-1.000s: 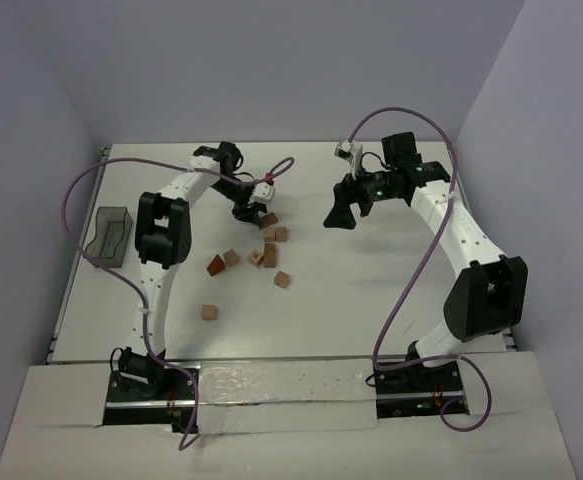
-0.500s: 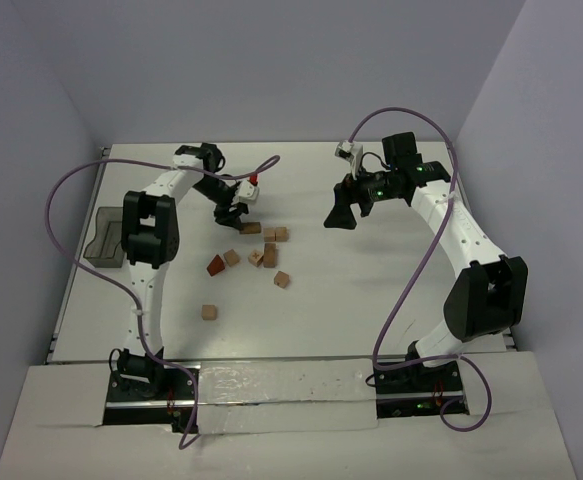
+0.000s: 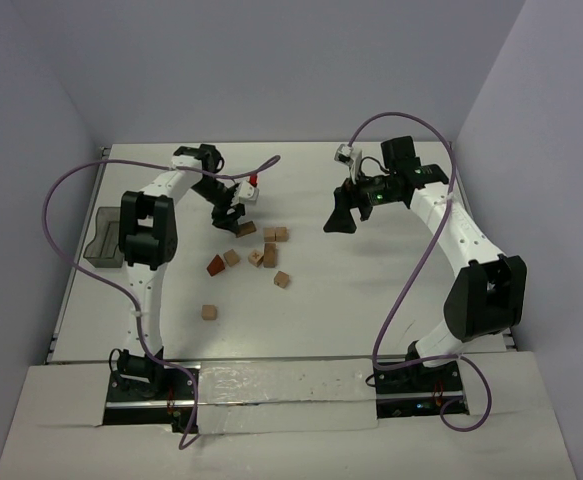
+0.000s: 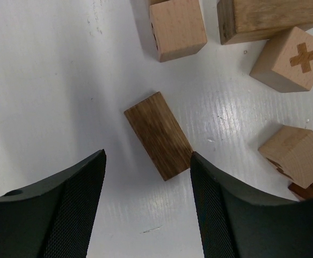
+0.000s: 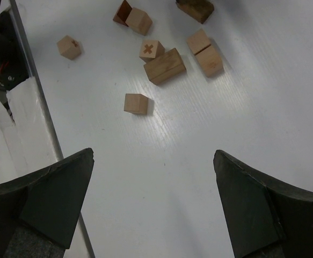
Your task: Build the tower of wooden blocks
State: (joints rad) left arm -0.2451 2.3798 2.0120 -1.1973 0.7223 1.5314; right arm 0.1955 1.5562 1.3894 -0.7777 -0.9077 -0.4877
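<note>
Wood blocks lie loose on the white table, none stacked. A dark brown oblong block lies flat just ahead of my left gripper, which is open and holds nothing; its right finger is close to the block's corner. From above, that gripper sits left of the dark block. Tan cubes and a reddish-brown wedge lie nearby. My right gripper hovers to their right, wide open and empty. It looks down on a cube marked with a cross.
A dark translucent bin stands at the table's left edge. One tan cube lies apart toward the near side, another below the cluster. A longer tan block lies flat among the cubes. Purple cables loop over both arms.
My left gripper has moved left, away from the cluster, and opened wider. The dark brown block now lies free on the table. The right arm has barely moved.
</note>
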